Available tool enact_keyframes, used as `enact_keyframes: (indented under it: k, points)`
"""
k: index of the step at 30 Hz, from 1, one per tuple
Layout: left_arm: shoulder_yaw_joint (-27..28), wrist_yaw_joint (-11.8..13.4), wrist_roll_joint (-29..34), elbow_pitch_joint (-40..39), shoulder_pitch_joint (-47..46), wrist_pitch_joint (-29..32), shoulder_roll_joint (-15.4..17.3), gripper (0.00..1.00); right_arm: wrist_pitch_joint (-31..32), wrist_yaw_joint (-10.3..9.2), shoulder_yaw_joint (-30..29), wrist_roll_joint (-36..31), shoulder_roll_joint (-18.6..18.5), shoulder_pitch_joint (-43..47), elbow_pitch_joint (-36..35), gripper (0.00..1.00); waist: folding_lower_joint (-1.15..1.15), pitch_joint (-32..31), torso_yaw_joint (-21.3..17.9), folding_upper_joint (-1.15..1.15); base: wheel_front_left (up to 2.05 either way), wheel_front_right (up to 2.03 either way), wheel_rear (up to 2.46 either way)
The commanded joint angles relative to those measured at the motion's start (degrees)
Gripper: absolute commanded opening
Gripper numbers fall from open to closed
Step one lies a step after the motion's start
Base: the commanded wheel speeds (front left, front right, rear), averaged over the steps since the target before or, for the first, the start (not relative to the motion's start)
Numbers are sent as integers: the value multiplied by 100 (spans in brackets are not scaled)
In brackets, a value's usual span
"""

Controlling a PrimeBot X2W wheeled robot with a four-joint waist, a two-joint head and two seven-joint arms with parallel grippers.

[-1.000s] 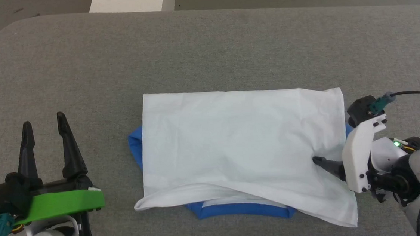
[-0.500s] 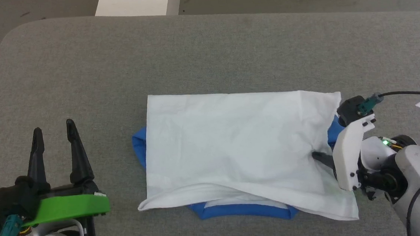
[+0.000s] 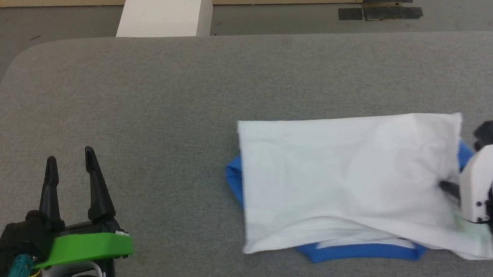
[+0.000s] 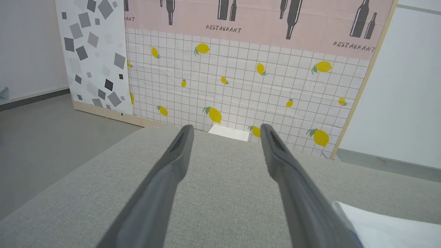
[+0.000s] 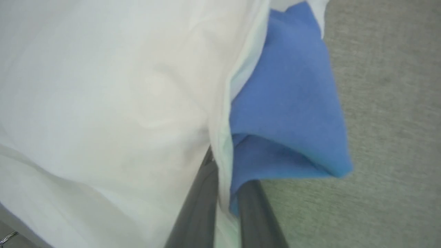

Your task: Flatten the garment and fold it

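On the right half of the grey desk (image 3: 138, 98), the garment (image 3: 341, 166) lies folded into a wide white rectangle. Blue cloth pokes out at both ends, and a blue band runs along the near edge. Right pincer (image 3: 447, 185) is at the garment's right end, clamped on the white edge layer. In the right wrist view its two dark fingers (image 5: 201, 206) nearly meet with cloth in the gap, and the blue sleeve (image 5: 293, 103) is just beside them. Left pincer (image 3: 70, 159) sits over bare desk at near left, well apart from the garment, fingers spread, nothing between them.
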Motion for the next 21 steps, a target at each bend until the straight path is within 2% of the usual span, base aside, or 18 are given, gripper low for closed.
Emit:
enact_keyframes:
  k: [1, 5, 9, 14, 21]
  points:
    - [-3, -37, 32, 14, 63, -20, -30, 100, 37, -12, -180, -186, -130, 106, 95, 0, 0, -15, -12, 0, 0, 0, 0]
    - [-1, -54, 50, 44, 88, -20, -38, 100, 71, -12, -764, -738, -146, 100, 264, 0, 0, -55, -48, 0, 0, 0, 0]
    - [6, -57, 56, 88, 137, -20, -43, 100, 293, -12, -910, -1227, -56, 70, 123, 0, 0, -164, -79, 0, 0, 0, 0]
    - [17, -40, 48, 118, 238, -20, -46, 100, 846, -12, -557, -1274, -70, 119, -696, 0, 0, -341, -132, 0, 0, 0, 0]
    - [-8, -19, 15, 125, 325, -20, -49, 100, 1989, -12, 128, -847, -177, 256, -2330, 0, 0, -484, -152, 0, 0, 0, 0]
